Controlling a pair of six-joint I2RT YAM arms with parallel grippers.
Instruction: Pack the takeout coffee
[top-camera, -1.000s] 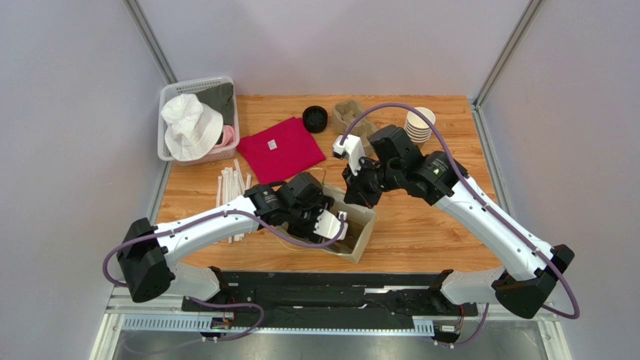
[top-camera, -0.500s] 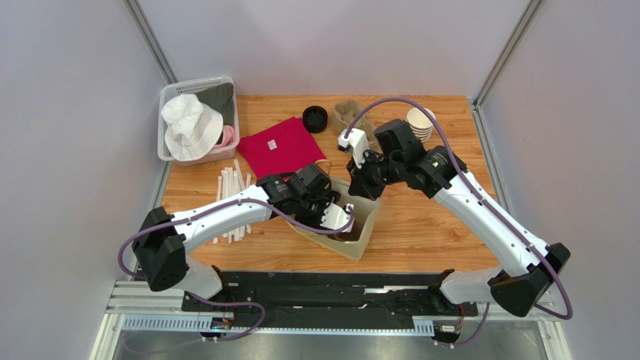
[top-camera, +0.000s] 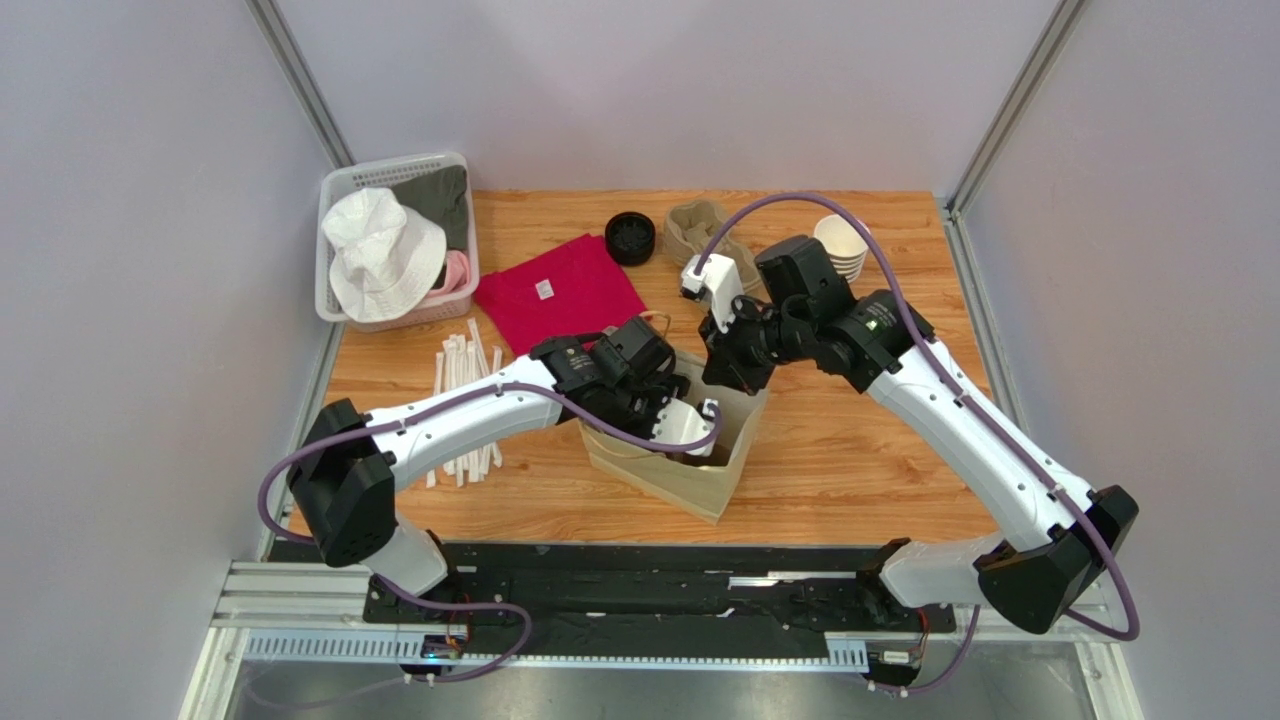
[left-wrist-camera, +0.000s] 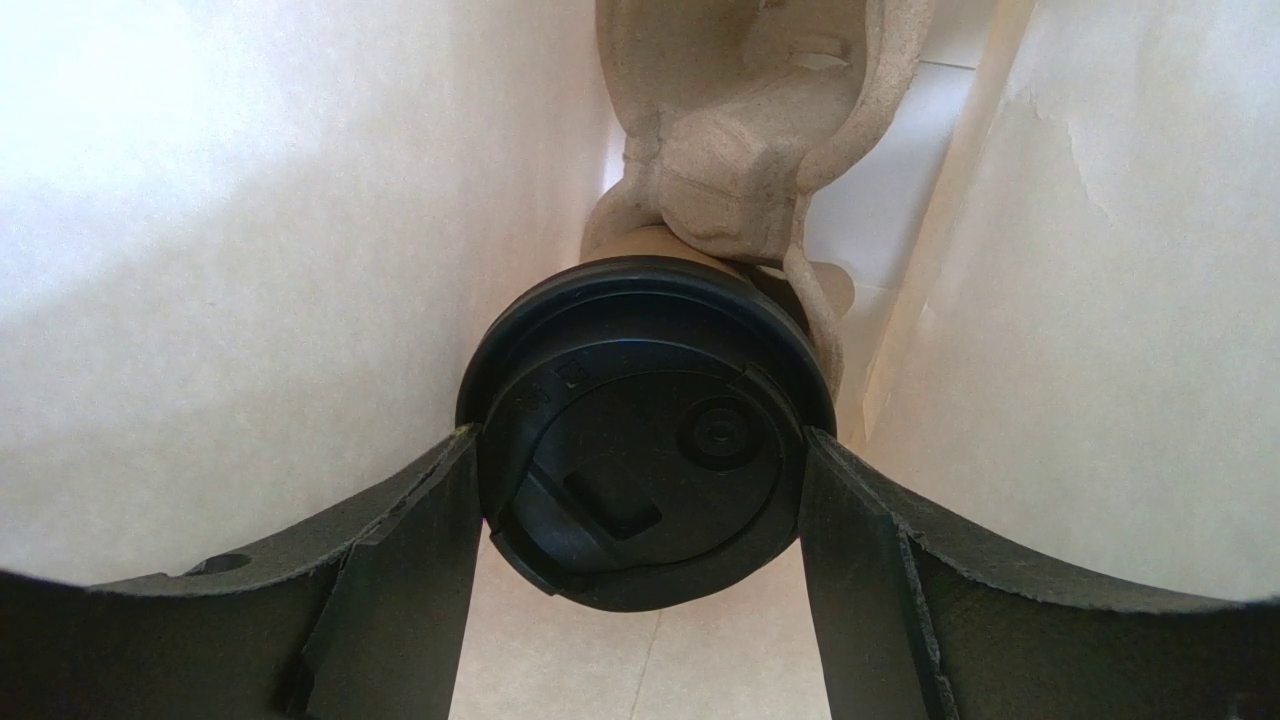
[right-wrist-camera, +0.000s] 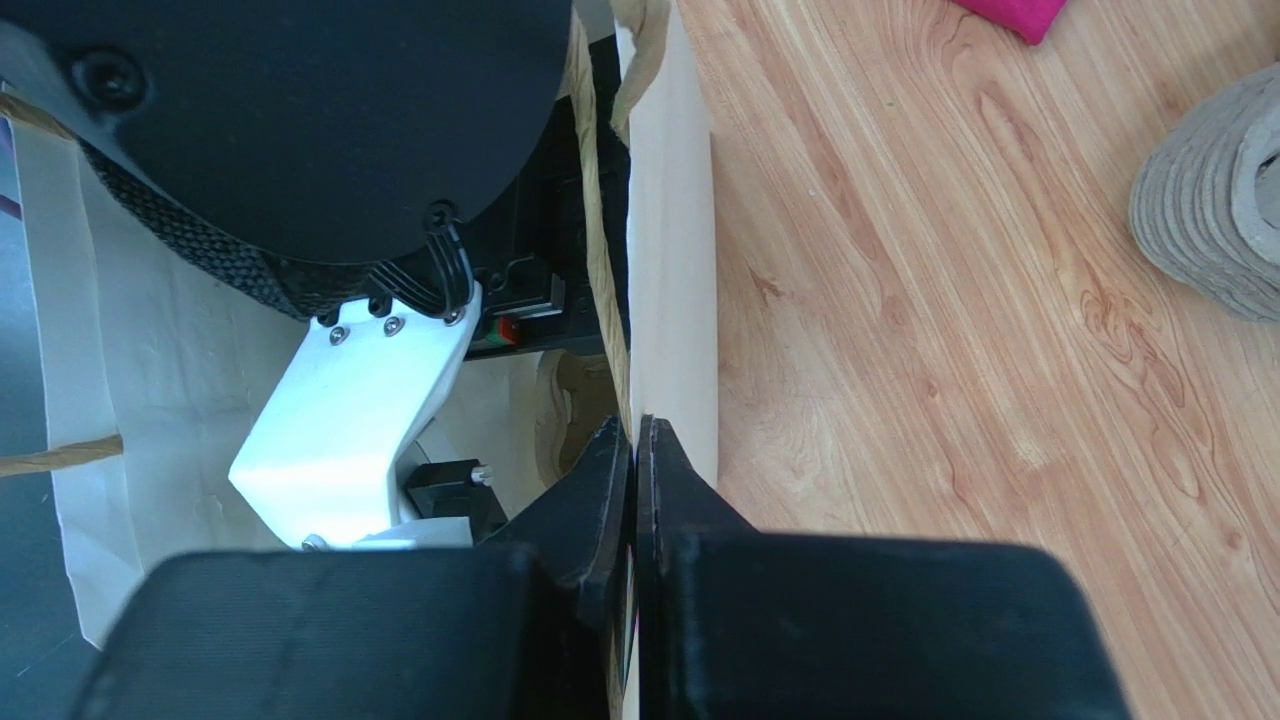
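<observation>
The mouth of the open brown paper bag at the centre of the top view is crowded. The left gripper reaches into it from the upper left. The right gripper has its jaws closed on the bag's upper-right rim.

In the left wrist view the bag's white inner walls close in at left and right. The brown kraft paper cup with round black plastic lid fills the gap between the jaws, and a moulded beige pulp carrier blocks the top centre.

Bare wooden surface lies free to the right of the bag. A stack of grey pulp trays stands at the right edge of the right wrist view, well apart from the bag.
</observation>
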